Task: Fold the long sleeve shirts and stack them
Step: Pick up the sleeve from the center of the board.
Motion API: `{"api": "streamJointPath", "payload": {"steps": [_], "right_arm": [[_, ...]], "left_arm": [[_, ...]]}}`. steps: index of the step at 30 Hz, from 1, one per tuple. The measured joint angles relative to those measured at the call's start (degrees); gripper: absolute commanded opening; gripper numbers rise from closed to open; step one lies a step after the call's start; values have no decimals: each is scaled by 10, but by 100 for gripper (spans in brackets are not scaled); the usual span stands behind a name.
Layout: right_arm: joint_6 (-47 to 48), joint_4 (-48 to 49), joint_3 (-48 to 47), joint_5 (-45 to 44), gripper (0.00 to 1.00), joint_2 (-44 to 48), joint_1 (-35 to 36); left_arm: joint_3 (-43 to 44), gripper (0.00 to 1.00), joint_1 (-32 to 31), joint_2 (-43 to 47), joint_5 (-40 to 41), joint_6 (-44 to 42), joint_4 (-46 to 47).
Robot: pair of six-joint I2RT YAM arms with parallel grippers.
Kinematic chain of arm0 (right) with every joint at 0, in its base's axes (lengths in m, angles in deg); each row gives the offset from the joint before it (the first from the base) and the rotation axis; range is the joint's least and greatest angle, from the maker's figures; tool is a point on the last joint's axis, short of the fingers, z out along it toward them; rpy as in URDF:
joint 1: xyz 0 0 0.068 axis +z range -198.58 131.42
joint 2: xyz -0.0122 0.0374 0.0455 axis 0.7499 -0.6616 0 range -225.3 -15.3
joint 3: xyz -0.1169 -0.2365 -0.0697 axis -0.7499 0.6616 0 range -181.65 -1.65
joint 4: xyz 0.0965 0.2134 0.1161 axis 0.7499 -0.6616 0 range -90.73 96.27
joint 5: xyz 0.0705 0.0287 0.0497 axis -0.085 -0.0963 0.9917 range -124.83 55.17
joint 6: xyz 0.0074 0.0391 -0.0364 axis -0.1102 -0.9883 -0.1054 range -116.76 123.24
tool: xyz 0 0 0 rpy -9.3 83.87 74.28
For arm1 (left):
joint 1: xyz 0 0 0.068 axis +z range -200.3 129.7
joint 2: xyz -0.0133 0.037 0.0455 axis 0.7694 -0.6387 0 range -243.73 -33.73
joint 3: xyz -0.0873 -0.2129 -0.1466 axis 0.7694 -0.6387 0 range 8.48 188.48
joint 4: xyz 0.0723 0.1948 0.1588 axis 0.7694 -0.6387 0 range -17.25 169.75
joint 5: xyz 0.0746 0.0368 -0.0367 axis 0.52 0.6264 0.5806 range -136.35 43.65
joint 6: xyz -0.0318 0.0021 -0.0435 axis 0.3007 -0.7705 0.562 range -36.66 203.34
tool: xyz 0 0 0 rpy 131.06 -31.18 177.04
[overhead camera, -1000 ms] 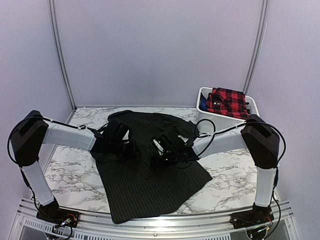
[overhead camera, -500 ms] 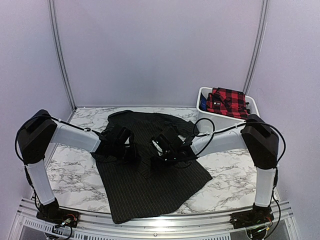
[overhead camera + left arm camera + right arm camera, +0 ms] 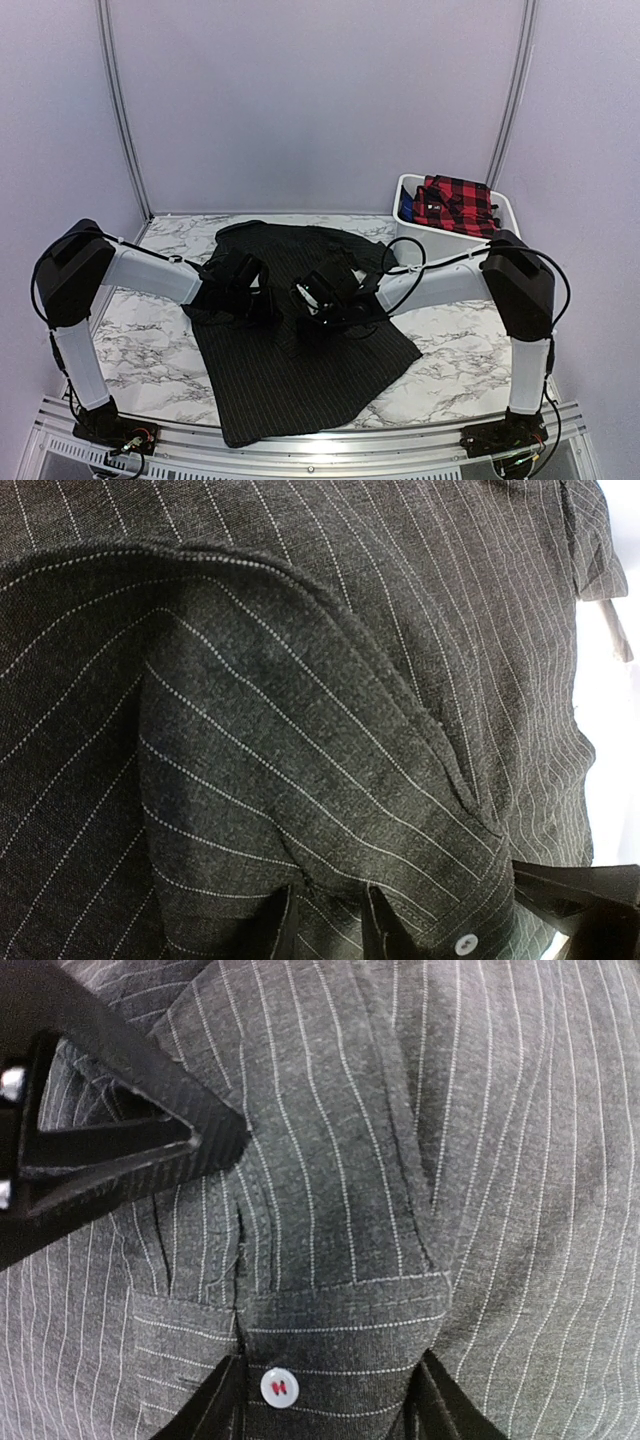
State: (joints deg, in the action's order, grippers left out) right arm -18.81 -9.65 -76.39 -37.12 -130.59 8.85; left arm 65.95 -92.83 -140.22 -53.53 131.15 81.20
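both grippers low on the middle of the pinstripe shirt

1. left gripper [image 3: 330, 925]: the two fingers stand close together with a raised fold of striped cloth pinched between them. from the fingers the fold runs up and away as a loose rounded flap, and its edge curves across the wrist view.

2. right gripper [image 3: 328, 1402]: the fingers stand wider apart, one on each side of a cuff [image 3: 340, 1310]. a small pale button [image 3: 279, 1387] with red thread sits on the cuff band between them, nearer the finger on the left of that view. the cloth fills the gap from finger to finger. whether the fingers press the cuff or only flank it cannot be told.

3. pinstripe shirt [image 3: 300, 370]: black with fine pale stripes. it lies spread on the marble-patterned table [image 3: 140, 350], about the middle, with one broad end reaching the near edge. the two grippers sit just beside each other on its central part, the left arm reaching in from the left, the right arm from the right.

4. plaid shirt [image 3: 455, 203]: red and black, bunched inside a white bin [image 3: 506, 210]. the bin stands at the far right corner of the table, well apart from both grippers.
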Motion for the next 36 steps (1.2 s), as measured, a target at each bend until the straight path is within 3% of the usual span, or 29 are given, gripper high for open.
{"api": "streamJointPath", "payload": {"steps": [12,19,32,36], "right_arm": [[-2,-20,-16,-26,56,0,5],[-2,-22,-21,-32,48,0,5],[-2,-30,-38,-61,43,0,16],[0,-36,-45,-76,28,0,16]], "left_arm": [[0,24,0,0,0,0,0],[0,25,0,0,0,0,0],[0,25,0,0,1,0,0],[0,25,0,0,1,0,0]]}}
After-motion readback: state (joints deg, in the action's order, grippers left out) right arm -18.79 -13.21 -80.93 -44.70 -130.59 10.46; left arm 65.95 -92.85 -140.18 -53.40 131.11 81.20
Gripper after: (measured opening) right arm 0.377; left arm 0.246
